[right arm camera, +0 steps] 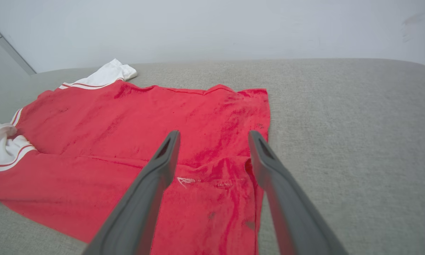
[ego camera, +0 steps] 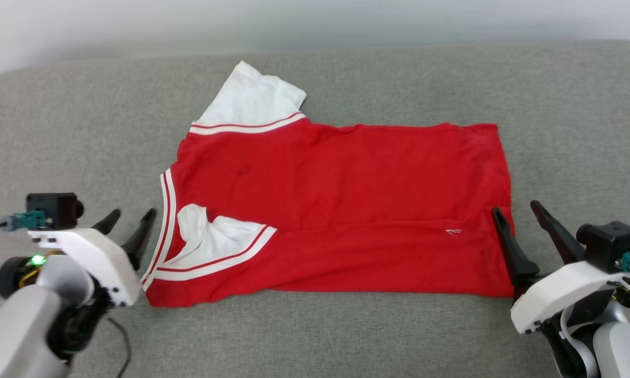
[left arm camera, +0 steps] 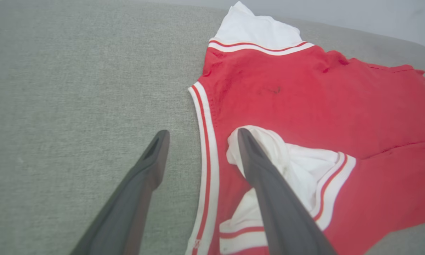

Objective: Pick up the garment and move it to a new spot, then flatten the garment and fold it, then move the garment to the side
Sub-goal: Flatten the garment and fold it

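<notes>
Grey woven cushion [ego camera: 58, 115] across the whole scene, pale wall [ego camera: 315, 21] behind. Spread flat at its middle, the garment [ego camera: 346, 178]: lying sideways, neckline [ego camera: 166, 210] toward the left, hem [ego camera: 501, 173] toward the right, near long edge apparently doubled over onto the body along a crease. Far sleeve [ego camera: 252, 100] sticking out white beyond the top edge; near sleeve [ego camera: 215, 236] tucked in and rumpled on the red.

Left gripper [ego camera: 133, 214] just beside the striped neckline, jaws spread, pinching nothing; in the wrist view, one finger [left arm camera: 269, 184] over the tucked sleeve, the other over bare cushion. Right gripper [ego camera: 515, 206] at the near hem corner, jaws likewise spread and empty, straddling the hem edge.

Soft, light, limp cloth by the look of it: bound to sag and crumple if lifted from one point, unlikely to slip from a firm pinch. Best taken at two matching points together, neckline end and hem end of one long edge, through both layers, and carried taut.
</notes>
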Motion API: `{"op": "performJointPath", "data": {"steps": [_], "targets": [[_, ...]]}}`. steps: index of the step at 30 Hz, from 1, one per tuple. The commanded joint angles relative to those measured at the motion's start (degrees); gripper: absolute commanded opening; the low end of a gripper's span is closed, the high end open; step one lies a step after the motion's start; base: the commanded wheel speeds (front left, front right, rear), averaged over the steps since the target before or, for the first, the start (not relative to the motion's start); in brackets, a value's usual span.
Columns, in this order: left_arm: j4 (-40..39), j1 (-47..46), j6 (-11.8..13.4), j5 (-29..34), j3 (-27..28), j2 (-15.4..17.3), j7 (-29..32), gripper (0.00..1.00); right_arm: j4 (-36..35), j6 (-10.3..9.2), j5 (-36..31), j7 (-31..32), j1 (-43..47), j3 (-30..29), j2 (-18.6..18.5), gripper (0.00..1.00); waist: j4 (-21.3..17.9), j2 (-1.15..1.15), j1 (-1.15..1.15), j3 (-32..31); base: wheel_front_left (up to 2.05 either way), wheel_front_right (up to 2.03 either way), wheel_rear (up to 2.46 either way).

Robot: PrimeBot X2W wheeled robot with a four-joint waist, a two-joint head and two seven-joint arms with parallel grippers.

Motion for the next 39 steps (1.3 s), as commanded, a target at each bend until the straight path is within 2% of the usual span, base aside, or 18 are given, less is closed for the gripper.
{"op": "performJointPath", "data": {"steps": [1,6,10,16,22,23,24,25,28,32,39], "targets": [[-0.9,0.7,0.2,-0.6,0.1,0.8,1.0,1.00,-0.6,-0.02,-0.4,-0.2,0.6,-0.1,0.4,1.00,-0.6,0.00,0.00,-1.0,0.00,0.00,0.00],[-8.0,4.3,2.6,-4.9,-0.1,7.2,13.5,1.00,-3.4,-0.02,-1.2,0.3,2.7,-0.8,2.0,1.00,-2.2,0.00,0.00,-1.6,0.00,0.00,0.00],[-11.8,7.9,5.9,-8.2,-0.2,10.3,20.8,1.00,-4.5,-0.02,-1.3,0.3,3.5,-0.8,3.1,1.00,-3.8,0.00,0.00,-1.2,0.00,0.00,0.00],[-11.3,11.3,8.5,-11.1,-0.7,10.1,24.1,1.00,-4.4,-0.02,-0.7,0.0,3.9,-0.6,4.5,1.00,-5.7,0.00,0.00,0.0,0.00,0.00,0.00],[-8.0,11.7,7.3,-13.1,-2.7,6.9,26.2,0.98,-4.0,-0.02,-0.1,0.6,3.9,-1.3,4.6,1.00,-6.6,0.00,0.00,1.4,0.00,0.00,0.00],[-7.5,11.7,6.9,-13.4,-3.2,6.2,26.6,0.49,-4.1,-0.02,0.0,0.7,3.9,-1.6,4.4,1.00,-6.7,0.00,0.00,1.6,0.00,0.00,0.00],[-7.1,11.6,6.5,-13.4,-3.5,5.7,26.7,0.31,-4.1,-0.02,0.2,1.1,3.9,-1.9,4.2,1.00,-6.7,0.00,0.00,1.6,0.00,0.00,0.00],[-6.7,11.4,6.2,-13.5,-3.6,5.2,26.5,0.00,-4.1,-0.02,0.2,1.3,3.8,-2.1,4.1,1.00,-6.7,0.00,0.00,1.7,0.00,0.00,0.00],[-6.2,11.1,5.0,-13.4,-4.0,4.3,25.5,0.00,-4.5,-0.02,0.8,2.3,3.8,-3.3,3.5,1.00,-6.6,0.00,0.00,1.5,0.00,0.00,0.00],[-6.1,10.1,4.2,-11.6,-3.1,4.6,22.2,0.00,-4.5,-0.02,2.0,5.8,4.3,-5.4,3.0,1.00,-6.1,0.00,0.00,0.8,0.00,0.00,0.00],[-11.3,8.4,5.2,-7.4,-1.9,6.6,17.4,0.00,-3.7,-0.02,4.2,20.2,4.3,-7.4,1.3,1.00,-4.0,0.00,0.00,0.0,0.00,0.00,0.00]]}}
